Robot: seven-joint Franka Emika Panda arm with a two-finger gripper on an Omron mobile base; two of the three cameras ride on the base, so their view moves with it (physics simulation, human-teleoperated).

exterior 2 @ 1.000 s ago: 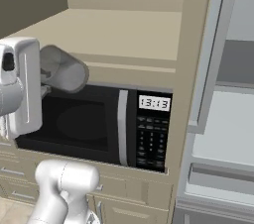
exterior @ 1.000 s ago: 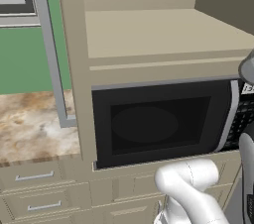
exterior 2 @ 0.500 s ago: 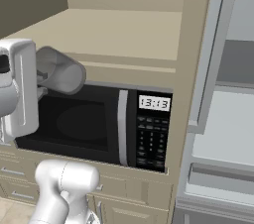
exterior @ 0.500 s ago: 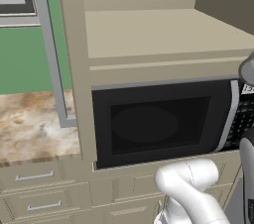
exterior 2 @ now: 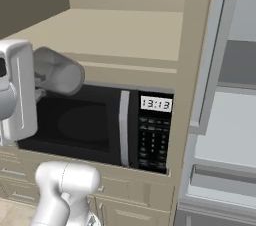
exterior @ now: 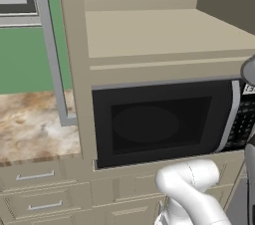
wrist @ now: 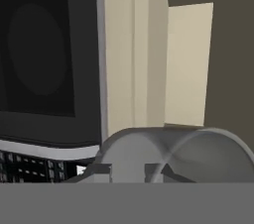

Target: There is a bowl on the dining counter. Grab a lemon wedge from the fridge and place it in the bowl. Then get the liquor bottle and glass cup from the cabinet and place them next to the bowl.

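Note:
A clear grey glass cup (exterior 2: 57,71) lies tipped on its side in my gripper (exterior 2: 36,79), held in front of the microwave's upper left corner. In the hand view the glass cup (wrist: 168,151) spans the bottom, and my gripper (wrist: 130,171) is shut on its wall, with a dark fingertip (wrist: 96,170) showing through the glass. The cup's rim (exterior: 249,69) pokes in at the right edge of the left base view.
A black microwave (exterior: 159,122) with a keypad and clock (exterior 2: 156,103) sits built into beige cabinetry. Above it is a bare open shelf (exterior: 164,32). A marble counter (exterior: 30,124) and drawers (exterior: 35,189) lie to the left. An open cabinet door (exterior 2: 210,55) stands at the right.

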